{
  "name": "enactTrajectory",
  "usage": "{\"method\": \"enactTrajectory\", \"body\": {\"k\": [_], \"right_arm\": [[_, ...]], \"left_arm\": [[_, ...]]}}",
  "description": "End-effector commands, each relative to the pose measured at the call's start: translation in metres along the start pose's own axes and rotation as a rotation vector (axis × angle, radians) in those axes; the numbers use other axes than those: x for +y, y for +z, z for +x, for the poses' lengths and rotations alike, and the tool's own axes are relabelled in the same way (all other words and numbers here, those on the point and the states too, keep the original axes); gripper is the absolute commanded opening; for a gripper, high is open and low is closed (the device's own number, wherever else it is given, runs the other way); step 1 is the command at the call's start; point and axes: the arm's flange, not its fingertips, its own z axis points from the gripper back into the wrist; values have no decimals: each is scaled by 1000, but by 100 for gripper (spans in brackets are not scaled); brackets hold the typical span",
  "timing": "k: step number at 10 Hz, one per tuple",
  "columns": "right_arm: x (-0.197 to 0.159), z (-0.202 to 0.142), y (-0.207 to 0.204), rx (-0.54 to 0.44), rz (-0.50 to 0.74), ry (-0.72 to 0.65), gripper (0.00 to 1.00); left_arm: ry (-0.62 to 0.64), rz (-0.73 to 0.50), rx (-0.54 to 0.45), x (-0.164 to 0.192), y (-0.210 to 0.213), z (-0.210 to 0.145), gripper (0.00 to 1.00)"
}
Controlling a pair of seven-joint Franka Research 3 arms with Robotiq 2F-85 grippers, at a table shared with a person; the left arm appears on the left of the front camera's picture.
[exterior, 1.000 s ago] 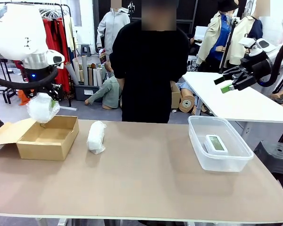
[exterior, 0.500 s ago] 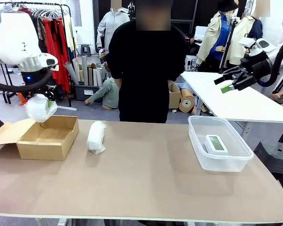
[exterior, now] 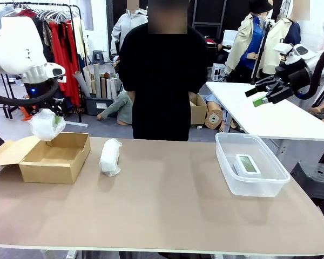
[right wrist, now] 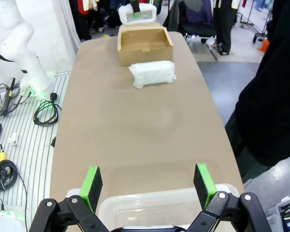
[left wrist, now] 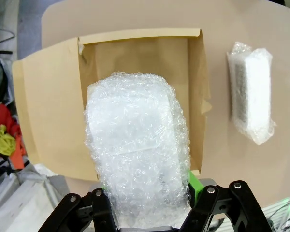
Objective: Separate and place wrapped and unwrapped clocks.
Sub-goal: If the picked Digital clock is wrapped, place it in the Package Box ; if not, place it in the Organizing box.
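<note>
Left gripper (exterior: 49, 114), jaws clamped on 1 bubble-wrapped clock (exterior: 46, 124), has drifted slightly left above the open cardboard box (exterior: 56, 159), seemingly ready to release; other wrapped clock (exterior: 110, 157) lies on the worktop (exterior: 167, 205), bare clock (exterior: 247, 164) in the tub (exterior: 227, 174), right gripper (exterior: 255, 96) jaws wide.

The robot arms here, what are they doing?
The left gripper holds a wrapped clock over the open box. A second wrapped clock lies on the table beside the box, and the bare clock sits in the tub. The right gripper hangs open, raised near the tub. A person stands at the far side.
</note>
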Motion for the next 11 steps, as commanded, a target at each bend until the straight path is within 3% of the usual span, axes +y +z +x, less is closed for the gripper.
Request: {"method": "enactTrajectory", "body": {"k": [1,6,11], "right_arm": [[0,2,1,-3,-2,3,100],[0,2,1,-3,-2,3,100],[0,2,1,-3,-2,3,100]], "left_arm": [[2,0,1,1,0,0,0],[23,-35,-28,27,-59,32,0],[11,2,19,26,-100,13,0]]}}
